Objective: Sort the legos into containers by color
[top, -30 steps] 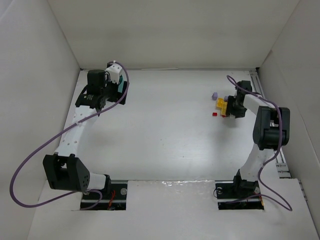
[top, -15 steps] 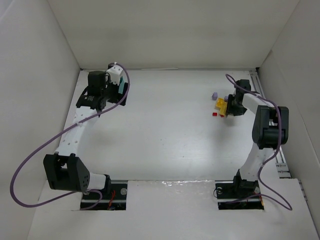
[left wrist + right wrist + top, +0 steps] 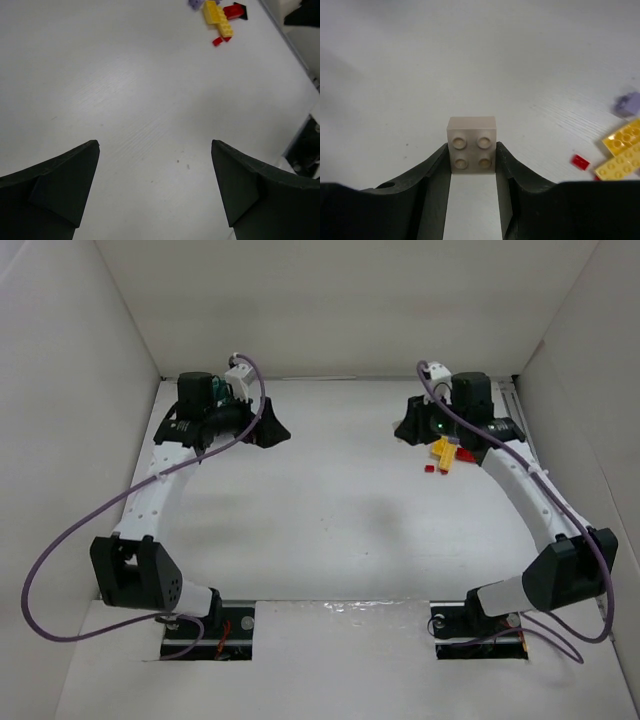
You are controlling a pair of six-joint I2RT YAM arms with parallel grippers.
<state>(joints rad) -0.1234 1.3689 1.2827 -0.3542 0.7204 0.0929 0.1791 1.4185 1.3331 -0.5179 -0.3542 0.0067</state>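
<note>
**A:** Entry 1, left gripper?
**B:** Jaws spread wide. Its 2 dark fingers sit in the bottom corners of its wrist view, with the white table between them.

**A:** Farther out in that view?
**B:** At the top edge, bunched together on the table: yellow plates, red pieces and 1 pale purple brick.

**A:** Entry 2, right gripper?
**B:** Clamped on 1 pale brick. The brick is pinched by 2 opposite sides at the fingertips, with 4 studs facing the camera. It is held clear of the table.

**A:** Beyond the brick?
**B:** Off to the right is the same loose heap, lying flat: yellow plates, 1 small red piece and the pale purple brick farthest back.

**A:** From above?
**B:** Both grippers are at the far end of the table, well apart. The heap lies just beside the right gripper, on its near-right side.
</note>
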